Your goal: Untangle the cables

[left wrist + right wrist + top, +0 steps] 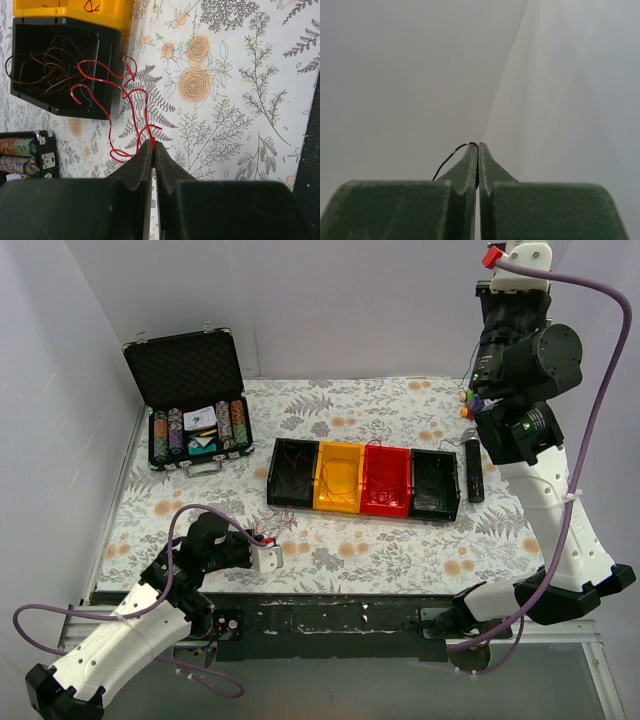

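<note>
Across the flowered bench (400, 550), a row of four trays (362, 480) lies mid-surface, running black, yellow, red and black from left to right. The right arm (560, 530) stands to the right of the row and rises well above it. The left arm (130, 625) lies low, reaching in from the near left toward the row's left end. Behind and to the left of the row sits an open case of poker chips (190, 370). A dark cylinder (474, 470) lies on the bench just beside the row's right end.

The row's left black tray (107, 55) holds a loose tangle of thin brown cables (45, 65).

The red cables (148, 125) sprawl in loops on the bench just in front of that tray. A couple of loops reach over its near corner, though whether they touch it cannot be told.

The left tool (153, 145) is low in front of the row's left end, its fingers pressed together on the red cables where the strands gather.

The right tool (478, 145), high above the row's right end and facing bare wall, has its fingers together. It is clamped on one thin dark cable (451, 156) that curls out to the left of the tips.
</note>
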Robot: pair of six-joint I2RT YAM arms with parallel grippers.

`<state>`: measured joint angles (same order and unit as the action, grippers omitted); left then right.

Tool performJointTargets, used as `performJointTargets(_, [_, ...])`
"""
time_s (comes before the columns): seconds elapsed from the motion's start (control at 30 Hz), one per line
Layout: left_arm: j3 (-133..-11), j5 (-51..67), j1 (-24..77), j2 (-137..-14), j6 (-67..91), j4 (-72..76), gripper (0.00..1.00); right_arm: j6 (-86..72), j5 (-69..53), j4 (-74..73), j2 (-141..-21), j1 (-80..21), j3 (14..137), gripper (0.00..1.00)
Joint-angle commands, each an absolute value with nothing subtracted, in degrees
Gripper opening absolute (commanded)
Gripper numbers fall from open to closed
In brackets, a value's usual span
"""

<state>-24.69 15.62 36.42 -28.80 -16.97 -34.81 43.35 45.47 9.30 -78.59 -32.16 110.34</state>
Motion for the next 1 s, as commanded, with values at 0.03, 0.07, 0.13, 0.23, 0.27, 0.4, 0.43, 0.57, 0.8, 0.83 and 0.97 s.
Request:
performJointTargets(0.03, [-24.1, 15.6, 36.1, -28.2, -17.3, -35.5, 0.00, 41.0, 44.5, 12.7, -77.5, -29.4, 111.0, 0.01])
performJointTargets(0.07, [-24.1, 15.6, 36.1, -28.3, -17.3, -35.5, 0.00, 40.5, 44.4, 12.6, -77.5, -28.9, 110.7, 0.01])
performJointTargets(0.13, [-24.0, 15.7, 36.1, -28.3, -17.2, -35.6, 0.00, 39.2, 44.0, 12.1, -77.1, -27.5, 109.6, 0.01])
performJointTargets(0.23, [-24.0, 15.6, 36.1, -28.2, -17.3, -35.6, 0.00, 36.0, 43.1, 11.3, -75.9, -25.7, 106.7, 0.01])
performJointTargets(0.27, [-24.0, 15.6, 36.1, -28.3, -17.2, -35.6, 0.00, 34.8, 42.6, 10.6, -75.3, -25.3, 105.7, 0.01])
performJointTargets(0.4, [-24.0, 15.6, 36.1, -28.3, -17.2, -35.6, 0.00, 30.1, 41.5, 8.4, -73.8, -24.2, 100.9, 0.01])
performJointTargets(0.43, [-24.0, 15.7, 36.1, -28.2, -17.1, -35.6, 0.00, 28.7, 41.0, 7.8, -73.2, -24.0, 99.4, 0.01])
performJointTargets(0.57, [-23.9, 15.7, 36.1, -28.2, -17.0, -35.6, 0.00, 22.4, 39.2, 5.4, -70.6, -23.6, 93.0, 0.01])
performJointTargets(0.8, [-24.0, 15.9, 36.1, -27.9, -16.7, -35.9, 0.00, 9.3, 36.0, 0.1, -64.4, -22.9, 79.3, 0.01])
performJointTargets(0.83, [-24.0, 15.8, 36.0, -27.9, -16.6, -35.9, 0.00, 7.8, 35.5, 0.1, -63.5, -22.9, 77.1, 0.01])
performJointTargets(0.97, [-24.1, 16.2, 36.1, -27.7, -16.3, -35.9, 0.00, 1.7, 33.9, -3.1, -60.7, -22.1, 69.9, 0.01])
